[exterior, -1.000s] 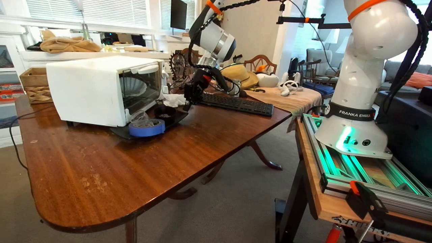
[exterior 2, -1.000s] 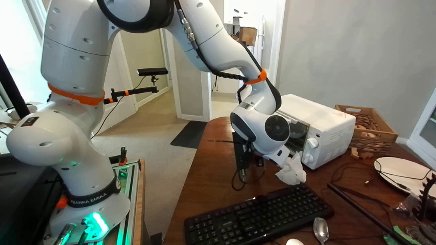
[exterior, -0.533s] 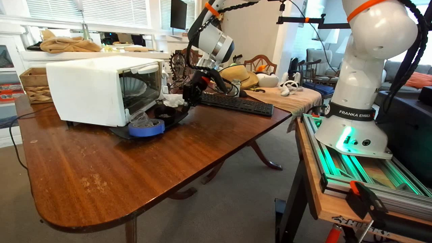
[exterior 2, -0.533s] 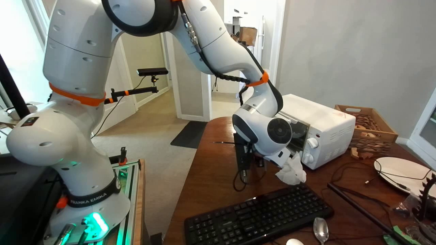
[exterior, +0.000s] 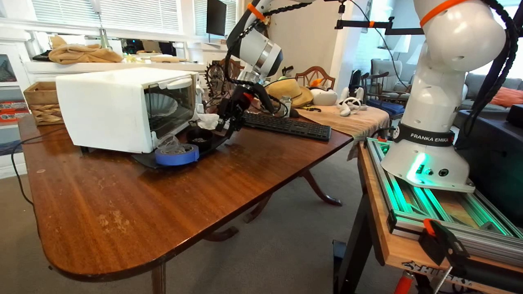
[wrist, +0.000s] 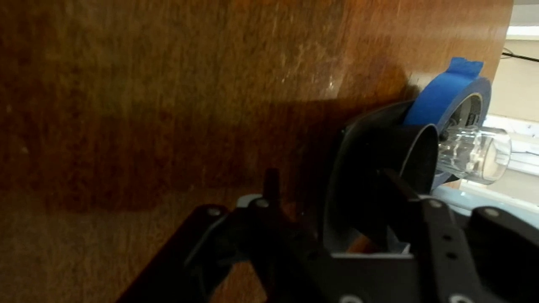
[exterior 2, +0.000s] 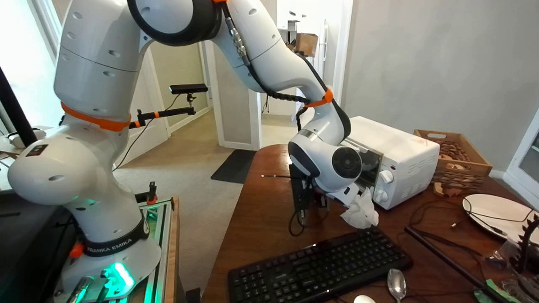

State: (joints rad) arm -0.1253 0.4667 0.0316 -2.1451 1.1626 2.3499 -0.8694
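Polished brown wood makes up the table (exterior: 126, 220), where a white toaster oven (exterior: 104, 110) stands and a black keyboard (exterior: 288, 125) lies farther along. Near the oven the robot's gripper (wrist: 331, 179) hangs, jaws parted, at one end of a dark tray (wrist: 339, 202). I see the tray's rim between the fingers (wrist: 271, 185) but can't tell whether either touches it. On the tray, beside the oven, sit a black cup (wrist: 389, 145) and a blue tape roll (wrist: 438, 99), a clear cup (wrist: 476, 151) by the roll.
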